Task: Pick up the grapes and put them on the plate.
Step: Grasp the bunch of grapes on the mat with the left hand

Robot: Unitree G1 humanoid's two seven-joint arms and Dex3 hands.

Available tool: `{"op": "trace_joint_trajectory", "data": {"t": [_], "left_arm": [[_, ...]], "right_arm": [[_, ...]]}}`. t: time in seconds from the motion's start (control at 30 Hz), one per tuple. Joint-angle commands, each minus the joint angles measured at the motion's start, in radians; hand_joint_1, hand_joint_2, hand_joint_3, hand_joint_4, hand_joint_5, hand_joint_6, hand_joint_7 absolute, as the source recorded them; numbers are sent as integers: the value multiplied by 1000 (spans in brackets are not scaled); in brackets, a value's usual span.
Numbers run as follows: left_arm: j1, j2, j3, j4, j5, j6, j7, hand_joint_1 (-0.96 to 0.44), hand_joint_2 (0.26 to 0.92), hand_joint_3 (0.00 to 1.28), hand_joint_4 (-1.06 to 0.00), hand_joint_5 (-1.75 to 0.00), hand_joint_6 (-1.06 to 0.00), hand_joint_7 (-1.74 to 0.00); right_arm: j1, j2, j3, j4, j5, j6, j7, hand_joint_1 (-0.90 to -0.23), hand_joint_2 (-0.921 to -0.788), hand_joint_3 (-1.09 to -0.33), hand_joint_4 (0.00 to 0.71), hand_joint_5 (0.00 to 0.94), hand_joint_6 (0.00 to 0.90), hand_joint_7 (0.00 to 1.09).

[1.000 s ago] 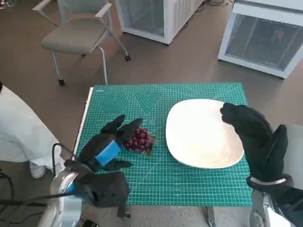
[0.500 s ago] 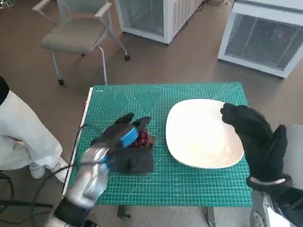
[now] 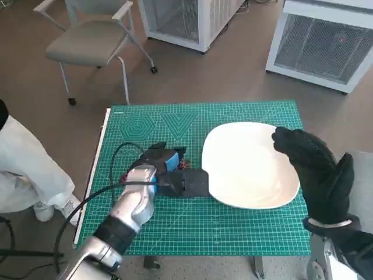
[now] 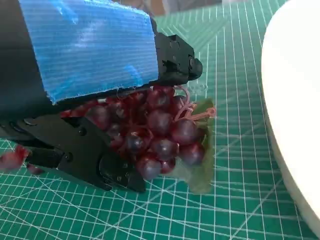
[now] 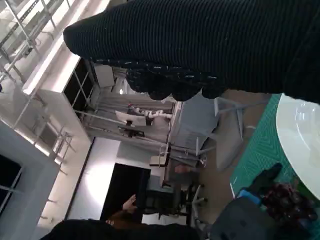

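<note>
The bunch of dark red grapes point(image 4: 155, 131) lies on the green mat point(image 3: 233, 230) with its leaf on the mat, just left of the white plate point(image 3: 250, 166). My left hand point(image 3: 163, 166) sits over the bunch; its black fingers point(image 4: 85, 157) close around the grapes from both sides and grip them. In the head view only a sliver of the grapes point(image 3: 185, 164) shows past the hand. My right hand point(image 3: 315, 169) hovers open above the plate's right rim, holding nothing. The right wrist view shows the grapes point(image 5: 287, 197) beside the plate point(image 5: 300, 127).
A grey chair point(image 3: 87, 44) and two white cabinets point(image 3: 186, 20) point(image 3: 326, 46) stand beyond the table. A person in white point(image 3: 23, 169) is close to the table's left side. A black cable point(image 3: 116, 169) loops over my left forearm.
My left hand has moved right and forward onto the grapes and closed around them, now nearer the plate. The right hand has not moved.
</note>
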Motion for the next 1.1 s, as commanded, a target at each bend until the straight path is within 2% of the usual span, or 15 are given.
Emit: {"op": "trace_joint_trajectory", "data": {"t": [0.03, 0.53, 0.6, 0.67, 0.77, 0.8, 0.83, 0.93, 1.1], "left_arm": [[-26, 2, -6, 40, -21, -8, -5, -29, 788, 11, -45, -5, -263, -9], [-63, -5, -14, 155, -44, -34, 26, -84, 792, 8, -61, -5, -280, -10], [-69, -6, -10, 167, -51, -36, 35, -84, 794, 8, -103, -24, -287, -12], [-73, -7, -3, 183, -59, -42, 53, -58, 799, 13, -199, -294, -317, -17], [-73, -7, 3, 204, -68, -63, 101, 21, 821, 28, -409, -1102, -428, -47], [-69, -6, 3, 207, -69, -72, 120, 50, 833, 34, -477, -1322, -473, -63], [-65, -5, 2, 209, -69, -82, 139, 75, 847, 40, -514, -1463, -509, -77], [-49, 3, -7, 201, -63, -107, 178, 132, 886, 58, -514, -1651, -565, -97], [-39, 17, -18, 189, -58, -132, 186, 181, 906, 100, -458, -1725, -600, -107]], "right_arm": [[29, -5, -5, -9, 8, 25, -4, -447, -921, -633, 401, 698, 144, 993], [23, -3, -6, -3, 5, 30, -3, -447, -921, -633, 397, 706, 140, 999], [21, -3, -7, 1, 4, 29, -2, -447, -921, -632, 397, 707, 140, 1000], [20, -3, -6, 3, 3, 28, -2, -447, -921, -632, 397, 707, 140, 1000], [19, -3, -6, 4, 2, 27, -2, -447, -921, -632, 396, 708, 140, 1000], [18, -4, -6, 5, 1, 26, -1, -447, -921, -632, 396, 708, 140, 1000], [18, -4, -6, 6, 1, 25, -1, -447, -921, -632, 396, 708, 140, 1000], [16, -6, -7, 8, 0, 23, 1, -447, -921, -632, 396, 709, 141, 1000], [14, -8, -9, 11, 1, 20, 4, -447, -921, -632, 396, 710, 141, 1000]]}}
